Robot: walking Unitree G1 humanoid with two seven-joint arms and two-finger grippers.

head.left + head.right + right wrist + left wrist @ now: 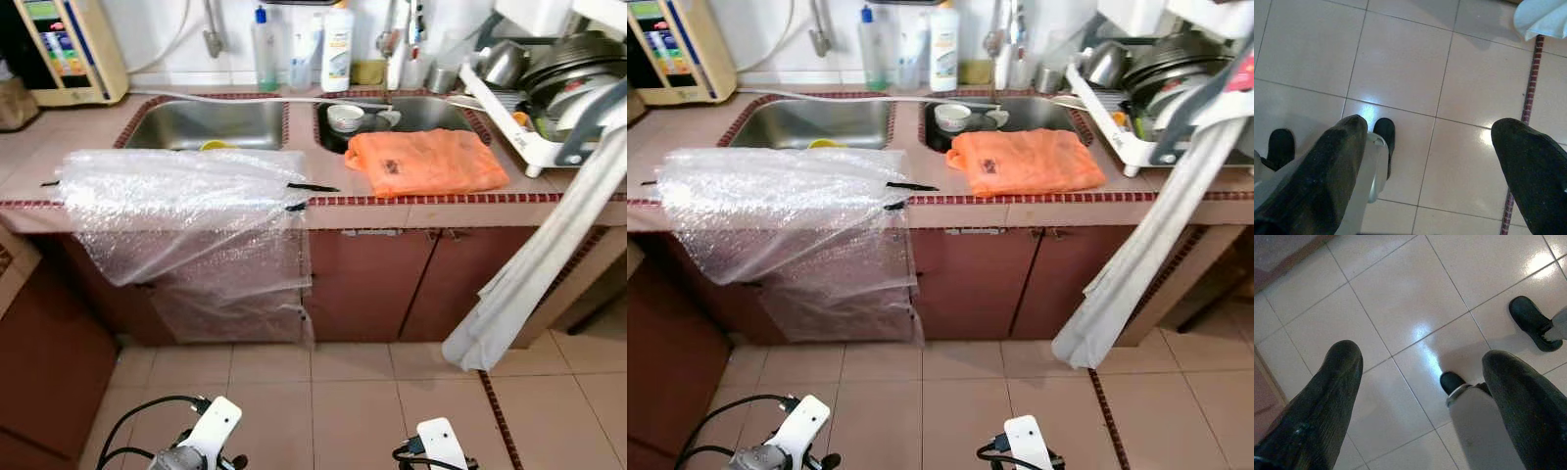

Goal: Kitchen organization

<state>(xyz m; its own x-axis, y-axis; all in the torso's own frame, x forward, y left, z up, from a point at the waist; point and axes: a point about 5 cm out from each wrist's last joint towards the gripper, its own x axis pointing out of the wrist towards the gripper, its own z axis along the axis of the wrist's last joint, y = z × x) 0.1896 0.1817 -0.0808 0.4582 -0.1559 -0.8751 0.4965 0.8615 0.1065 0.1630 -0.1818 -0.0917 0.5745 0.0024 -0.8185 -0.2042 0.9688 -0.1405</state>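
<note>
Arms hang low, left hand and right hand spread over floor

A tiled counter carries bubble wrap draped over its left front edge and an orange bag right.

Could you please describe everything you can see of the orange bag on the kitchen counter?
The orange bag looks like thin, crinkled plastic with a faint dark print near its left side. It lies flat and roughly rectangular on the tiled counter, just in front of the right sink basin, its back edge at the basin's rim. Nothing rests on it.
</note>
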